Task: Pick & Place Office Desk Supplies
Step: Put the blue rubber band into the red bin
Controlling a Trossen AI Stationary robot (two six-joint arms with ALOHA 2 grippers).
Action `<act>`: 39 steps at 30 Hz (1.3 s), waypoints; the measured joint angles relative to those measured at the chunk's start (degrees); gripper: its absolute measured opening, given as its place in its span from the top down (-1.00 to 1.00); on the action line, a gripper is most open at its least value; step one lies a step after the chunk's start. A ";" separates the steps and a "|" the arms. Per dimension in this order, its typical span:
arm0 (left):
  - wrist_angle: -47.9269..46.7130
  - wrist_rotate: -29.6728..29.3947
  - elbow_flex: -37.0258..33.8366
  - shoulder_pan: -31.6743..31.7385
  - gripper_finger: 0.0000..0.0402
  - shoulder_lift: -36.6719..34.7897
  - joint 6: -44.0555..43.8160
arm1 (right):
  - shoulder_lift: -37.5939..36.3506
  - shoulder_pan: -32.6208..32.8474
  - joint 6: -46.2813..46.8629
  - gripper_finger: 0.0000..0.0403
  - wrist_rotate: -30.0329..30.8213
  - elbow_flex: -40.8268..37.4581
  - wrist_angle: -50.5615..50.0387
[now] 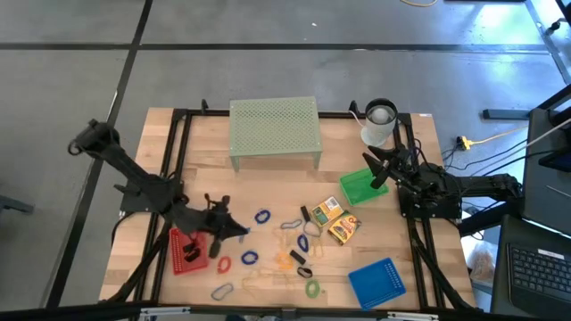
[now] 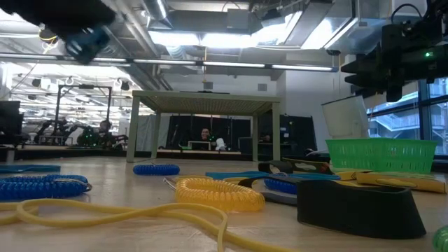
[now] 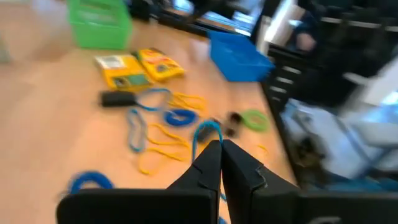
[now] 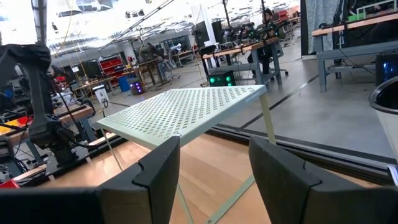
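Note:
My left gripper [image 1: 241, 232] hangs above the table's left half, just right of the red tray [image 1: 183, 252], shut on a blue ring [image 3: 207, 129]. The loose supplies lie in front of it: blue rings [image 1: 261, 217], a red ring [image 1: 223, 265], a green ring [image 1: 311, 288], yellow cords [image 1: 287, 260], black clips [image 1: 304, 271] and two yellow boxes [image 1: 327, 212]. My right gripper [image 1: 373, 174] is open and holds nothing; it hovers over the green tray [image 1: 357, 187], facing the mesh riser [image 4: 186, 109]. My left gripper [image 3: 221, 146] has the blue ring pinched between its two fingers at their tips, by one side of the loop [image 3: 214, 127]. The ring is lifted clear of the table and shows as a blue shape under the gripper in the low view [image 2: 87, 43].
The pale green mesh riser [image 1: 274, 129] stands at the table's far middle, with a white cup [image 1: 379, 123] at the far right. The blue tray [image 1: 376, 283] lies near the right front corner. People sit at desks in the room beyond the table [image 2: 204, 134].

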 joint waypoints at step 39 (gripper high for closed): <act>-65.38 38.51 12.74 -2.58 0.78 -5.11 -47.36 | 0.00 -0.02 0.01 0.04 0.01 0.00 -0.01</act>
